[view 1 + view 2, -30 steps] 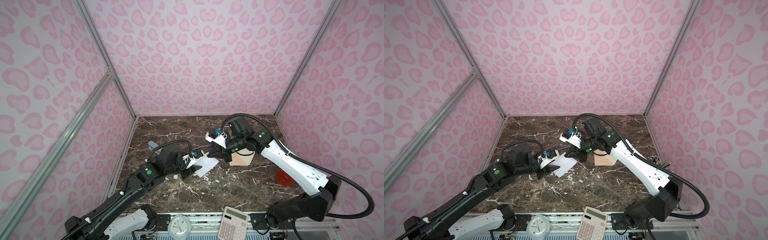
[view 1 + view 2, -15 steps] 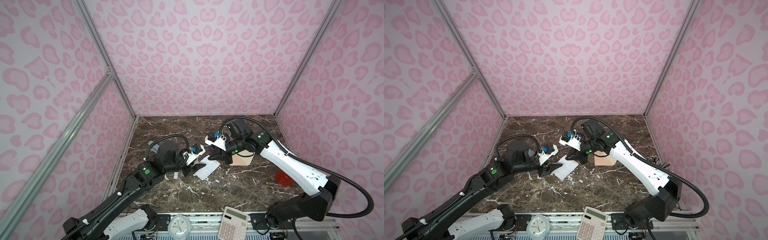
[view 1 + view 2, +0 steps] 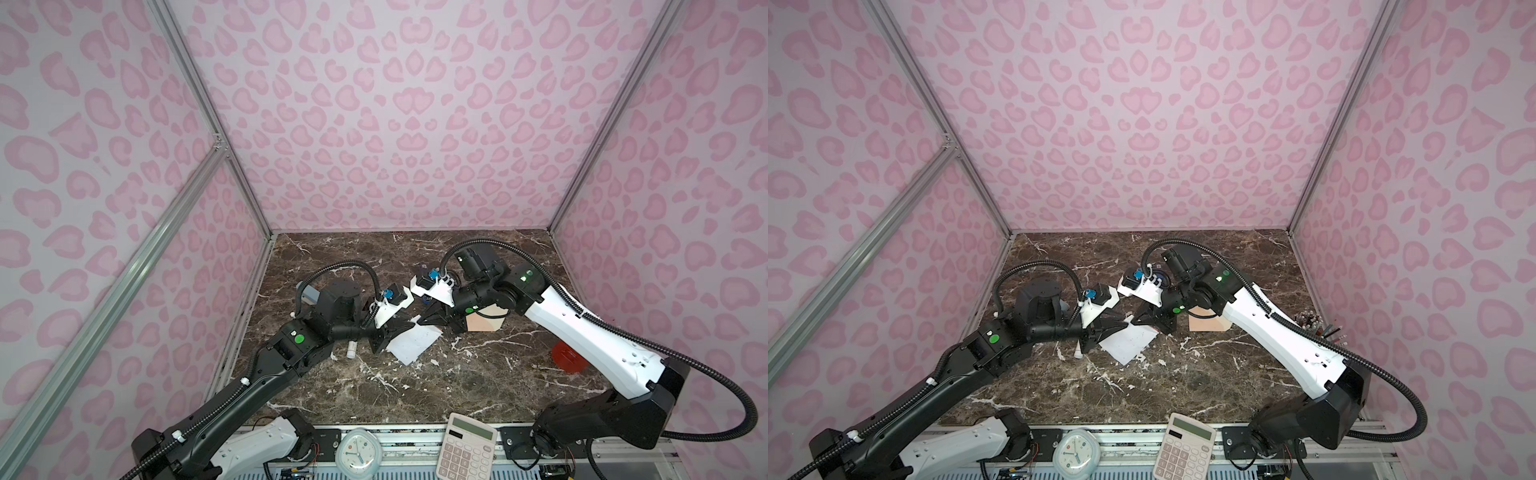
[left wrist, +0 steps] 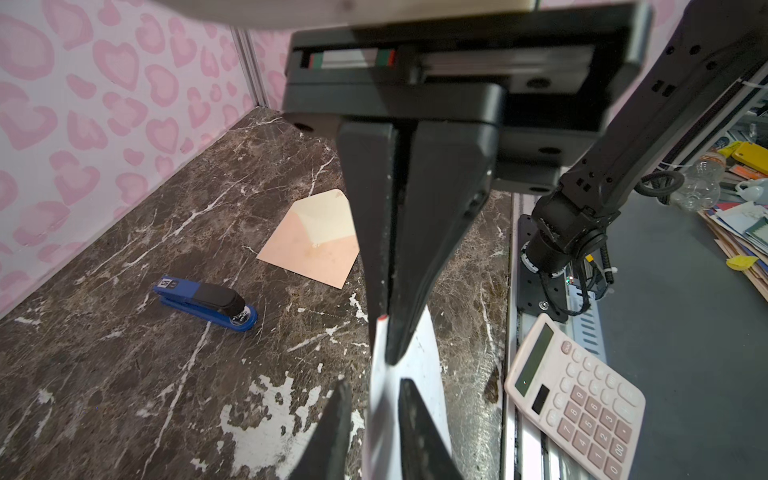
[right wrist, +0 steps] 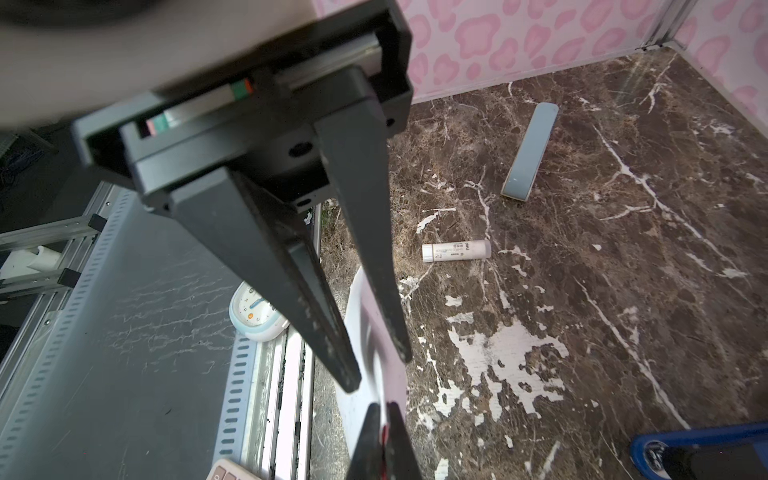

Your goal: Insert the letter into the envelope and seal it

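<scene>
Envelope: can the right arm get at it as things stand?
Likely not yet. The envelope lies flat beside the right gripper, close by, but that gripper is shut on the letter, which the left gripper is still closing on. It would need to let go first.

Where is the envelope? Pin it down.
In both top views the envelope lies flat on the marble table, right of centre, partly under the right arm, right of the letter.
</scene>
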You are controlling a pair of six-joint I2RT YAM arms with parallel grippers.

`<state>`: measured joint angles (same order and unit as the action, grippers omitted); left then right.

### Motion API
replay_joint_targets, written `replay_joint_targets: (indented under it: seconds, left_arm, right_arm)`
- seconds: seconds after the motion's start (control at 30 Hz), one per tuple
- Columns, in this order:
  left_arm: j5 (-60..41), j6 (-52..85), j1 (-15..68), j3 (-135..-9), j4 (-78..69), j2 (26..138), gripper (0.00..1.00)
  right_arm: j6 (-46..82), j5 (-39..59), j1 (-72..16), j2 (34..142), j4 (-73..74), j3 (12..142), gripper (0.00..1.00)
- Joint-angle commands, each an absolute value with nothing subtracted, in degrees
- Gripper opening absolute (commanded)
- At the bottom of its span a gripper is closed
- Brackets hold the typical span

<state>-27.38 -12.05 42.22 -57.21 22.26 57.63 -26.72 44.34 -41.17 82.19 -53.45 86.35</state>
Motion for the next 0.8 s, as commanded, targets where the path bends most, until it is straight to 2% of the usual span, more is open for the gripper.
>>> replay_joint_targets:
  seconds: [0.0,0.07,0.23,0.43,0.53,0.57,0.67,0.77]
  left_arm:
    - [-29.80,-11.44,42.08,-57.05,20.97,57.82,0.22]
    - [-30.46,-11.34,42.03,-56.88,21.06,58.11,0.20]
    - [-31.53,-11.16,42.08,-56.42,20.48,58.47,0.04]
    - [-32.75,-11.24,41.98,-56.01,21.02,58.62,0.04]
    - [-31.01,-11.25,42.00,-55.63,20.35,58.31,0.04]
    - [-30.46,-11.27,41.93,-55.55,20.09,58.12,0.04]
    - [-29.29,-11.50,41.83,-55.28,19.21,57.68,0.04]
    - [-29.19,-11.60,41.74,-55.50,19.25,57.66,0.04]
  right_arm:
    - [-26.33,43.51,-41.43,81.83,-53.31,85.86,0.00]
    - [-26.15,43.59,-41.52,81.64,-53.09,85.87,0.00]
    - [-25.82,43.59,-41.57,81.27,-52.78,85.78,0.00]
    - [-24.51,43.81,-41.58,80.66,-51.25,85.61,0.00]
    - [-23.40,44.24,-41.58,80.07,-49.48,82.91,0.24]
    - [-23.22,44.47,-41.57,79.94,-49.08,82.49,0.27]
    - [-22.85,45.02,-41.58,79.80,-48.31,81.36,0.34]
    - [-22.78,45.25,-41.58,79.80,-47.63,80.41,0.33]
